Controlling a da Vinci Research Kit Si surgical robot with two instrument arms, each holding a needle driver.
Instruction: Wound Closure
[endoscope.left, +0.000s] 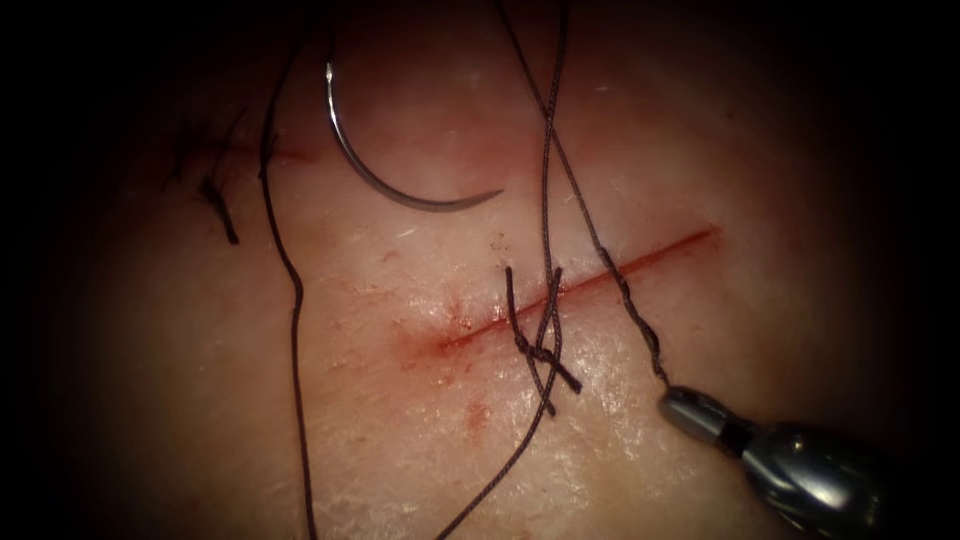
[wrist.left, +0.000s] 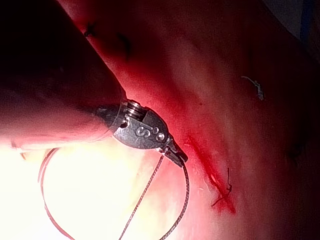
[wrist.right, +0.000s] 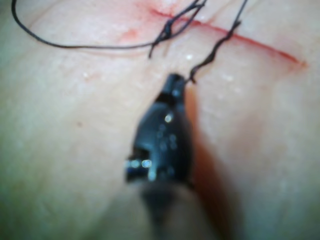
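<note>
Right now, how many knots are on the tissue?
2. One knot on the cut's middle; one far left of it. Dark edges may hide more. Both end effectors, left and right, hold thread; the needle lies free on tissue.

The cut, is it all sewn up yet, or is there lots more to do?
Not yet. One knot is tied across the cut, and an older stitch sits far left. In hand: the right tool grips the thread, and the left tool grips thread too. The needle lies loose on the tissue, held by nothing. Either side of the knot, the cut shows no stitches.
</note>
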